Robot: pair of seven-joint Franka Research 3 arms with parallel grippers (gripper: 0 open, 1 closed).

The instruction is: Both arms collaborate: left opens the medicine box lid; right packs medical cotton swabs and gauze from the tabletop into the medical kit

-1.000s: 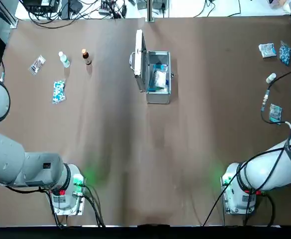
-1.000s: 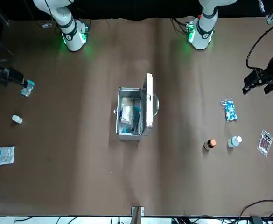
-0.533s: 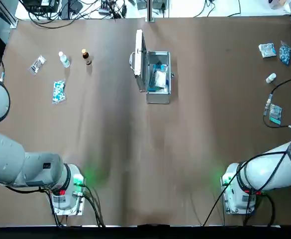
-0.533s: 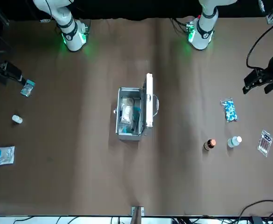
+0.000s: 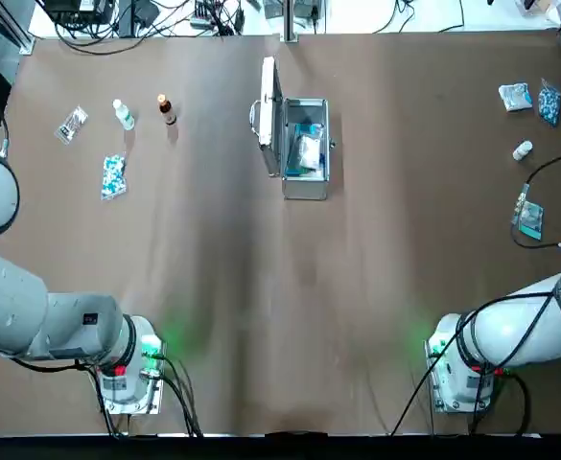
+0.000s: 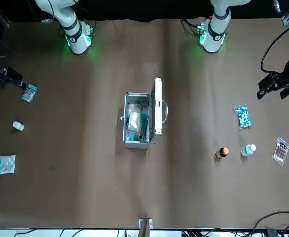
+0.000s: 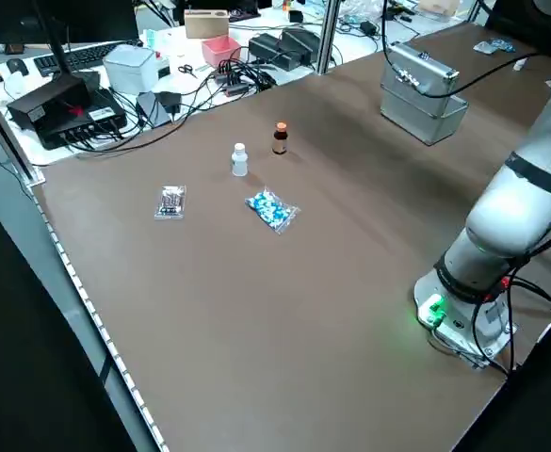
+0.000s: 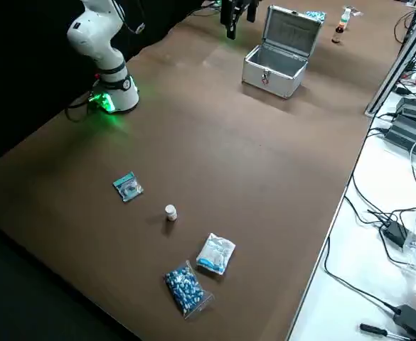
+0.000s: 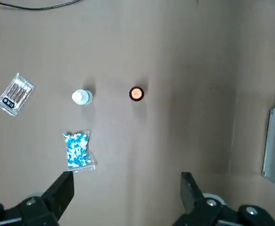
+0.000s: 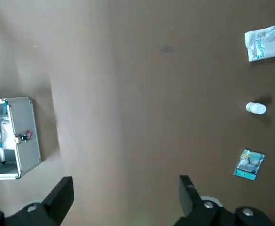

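Grippers (image 9: pixel 128 193) look parted in wrist views, apparently unseen from overhead.

case (image 5: pixel 306 153): silver | tabletop (image 5: pixel 261 287): brown | speckled packet (image 5: pixel 113 176): blue-white | fingers (image 9: pixel 59 194): black

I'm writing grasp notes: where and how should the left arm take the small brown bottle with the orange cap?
I'd bring the left claw down from above and grip opposite sides of the small brown bottle with the orange cap, just below the cap: it stands upright, its body looks round, and nothing touches it.
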